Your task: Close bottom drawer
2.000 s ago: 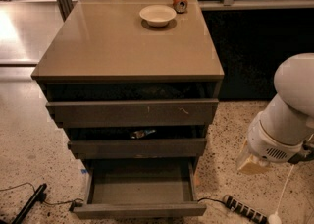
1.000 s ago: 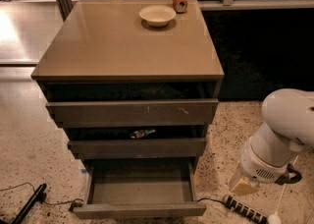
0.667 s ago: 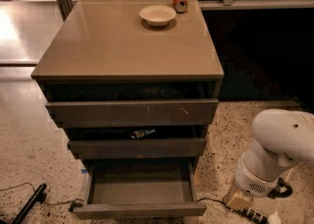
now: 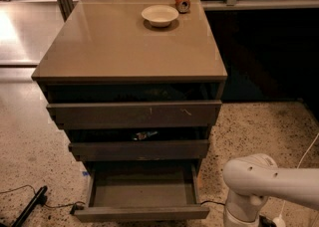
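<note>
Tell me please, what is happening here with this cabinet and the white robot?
A white robot arm is low at the right front of the cabinet, beside the bottom drawer, which is pulled far out and looks empty. The pincer is out of view: the arm runs below the picture's lower edge. The top drawer and middle drawer stand slightly open. A bowl and a can sit on top.

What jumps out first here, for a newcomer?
The grey-brown cabinet with all three drawers ajar, the bottom drawer pulled out farthest. A white bowl and a can sit at its top's back edge. The robot's white arm fills the lower right; its gripper is out of view below the frame.
</note>
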Robot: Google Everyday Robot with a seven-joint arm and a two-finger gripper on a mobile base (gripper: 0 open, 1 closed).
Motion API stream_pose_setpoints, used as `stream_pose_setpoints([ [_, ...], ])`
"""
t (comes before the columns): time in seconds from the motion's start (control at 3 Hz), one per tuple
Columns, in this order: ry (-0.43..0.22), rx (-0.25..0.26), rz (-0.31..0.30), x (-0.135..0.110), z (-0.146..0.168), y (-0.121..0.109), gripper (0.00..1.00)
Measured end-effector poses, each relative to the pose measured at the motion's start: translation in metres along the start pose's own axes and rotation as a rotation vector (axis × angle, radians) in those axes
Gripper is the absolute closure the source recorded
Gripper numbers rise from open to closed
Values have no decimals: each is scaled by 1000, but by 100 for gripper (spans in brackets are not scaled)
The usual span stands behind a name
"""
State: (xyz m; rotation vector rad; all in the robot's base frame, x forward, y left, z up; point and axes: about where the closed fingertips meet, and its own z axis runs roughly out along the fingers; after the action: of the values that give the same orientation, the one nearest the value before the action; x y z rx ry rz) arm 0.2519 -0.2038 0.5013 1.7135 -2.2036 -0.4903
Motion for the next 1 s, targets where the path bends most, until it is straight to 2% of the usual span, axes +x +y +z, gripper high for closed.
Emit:
stream_pose_setpoints([
  [0.33, 0, -1, -1, 0, 1, 0, 100],
  [0.67, -35, 10, 12, -10, 17, -32, 100],
  [1.0, -90, 44, 45, -27, 29, -82, 100],
])
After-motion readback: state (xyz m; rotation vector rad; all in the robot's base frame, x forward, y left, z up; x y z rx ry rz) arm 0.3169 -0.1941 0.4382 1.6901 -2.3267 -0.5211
